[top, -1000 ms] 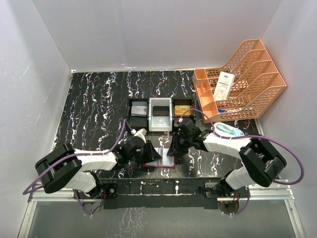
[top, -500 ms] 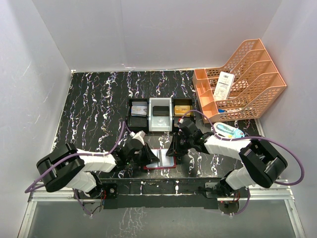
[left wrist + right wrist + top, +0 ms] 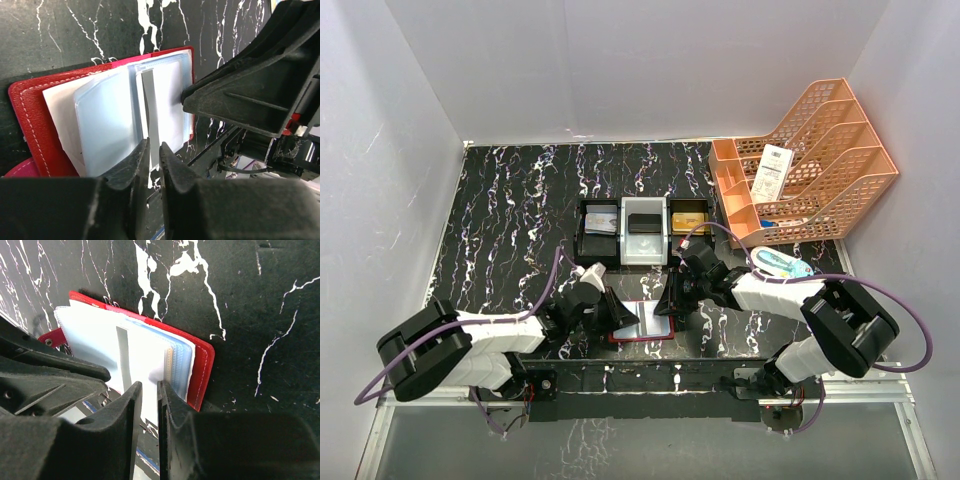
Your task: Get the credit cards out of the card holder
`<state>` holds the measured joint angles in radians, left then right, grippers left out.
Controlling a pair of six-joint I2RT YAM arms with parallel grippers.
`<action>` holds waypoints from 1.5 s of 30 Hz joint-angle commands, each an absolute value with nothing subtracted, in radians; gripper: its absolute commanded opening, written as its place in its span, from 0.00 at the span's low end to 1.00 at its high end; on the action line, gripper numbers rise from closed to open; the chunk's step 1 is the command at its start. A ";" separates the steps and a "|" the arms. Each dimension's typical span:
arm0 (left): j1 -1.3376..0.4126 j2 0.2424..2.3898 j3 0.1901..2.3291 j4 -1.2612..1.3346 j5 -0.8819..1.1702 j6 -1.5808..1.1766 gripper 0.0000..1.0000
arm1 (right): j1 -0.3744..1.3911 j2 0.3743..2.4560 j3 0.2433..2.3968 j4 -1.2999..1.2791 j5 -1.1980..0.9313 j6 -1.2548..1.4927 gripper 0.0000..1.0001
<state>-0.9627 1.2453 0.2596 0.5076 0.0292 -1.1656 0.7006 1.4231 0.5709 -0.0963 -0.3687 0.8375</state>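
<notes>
**Table** [image 3: 510, 220]: black surface with white veining, walled in white on three sides.

**File rack** [image 3: 820, 170]: orange mesh, at the 2 o'clock corner of the table. A white packet [image 3: 772, 172] stands in one of its slots.

**Arms:** both reach in low from the 6 o'clock edge and meet at the middle of the near side.

**Tray** [image 3: 624, 250]: black and white with three compartments, at table centre.
- The 9 o'clock compartment holds a silvery card [image 3: 601, 226].
- The 3 o'clock compartment holds an orange-gold card [image 3: 688, 219].
- The middle compartment holds a dark item that cannot be made out.

**Card holder** [image 3: 30, 125]: red, lying open and flat on the table at 6 o'clock from the tray, close to the near edge. Its clear inner sleeves are fanned upward.

**Credit cards** [image 3: 105, 125]: pale blue faces show inside the sleeves. In the right wrist view, stacked blue and orange edges show at the holder's 3 o'clock side.

**Left gripper** [image 3: 154, 150]: over the holder's 9 o'clock half. The jaws are drawn to a thin slit. A grey-striped pale sheet runs into that slit, but it cannot be told whether the sheet is pinched.

**Right gripper** [image 3: 150, 387]: at the holder's 3 o'clock edge, facing the left one. The jaws are likewise narrowed to a slit over the white sleeve edge. It cannot be told whether they have hold of it.
</notes>
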 commanded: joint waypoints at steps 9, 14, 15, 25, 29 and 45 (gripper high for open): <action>-0.966 1.317 0.312 0.441 -0.051 -1.204 0.24 | 0.712 1.463 0.539 -0.131 -0.338 0.809 0.18; -0.966 1.362 0.335 0.450 -0.045 -1.207 0.22 | 0.716 1.466 0.538 -0.121 -0.345 0.814 0.18; -0.967 1.374 0.338 0.456 -0.042 -1.207 0.21 | 0.716 1.466 0.537 -0.117 -0.344 0.814 0.18; -0.967 1.394 0.326 0.500 -0.018 -1.209 0.00 | 0.722 1.475 0.527 -0.130 -0.314 0.820 0.18; -0.966 1.311 0.293 0.467 -0.039 -1.207 0.00 | 0.721 1.478 0.540 -0.169 -0.265 0.809 0.18; -0.965 1.186 0.224 0.466 -0.030 -1.172 0.00 | 0.721 1.499 0.546 -0.166 -0.283 0.798 0.20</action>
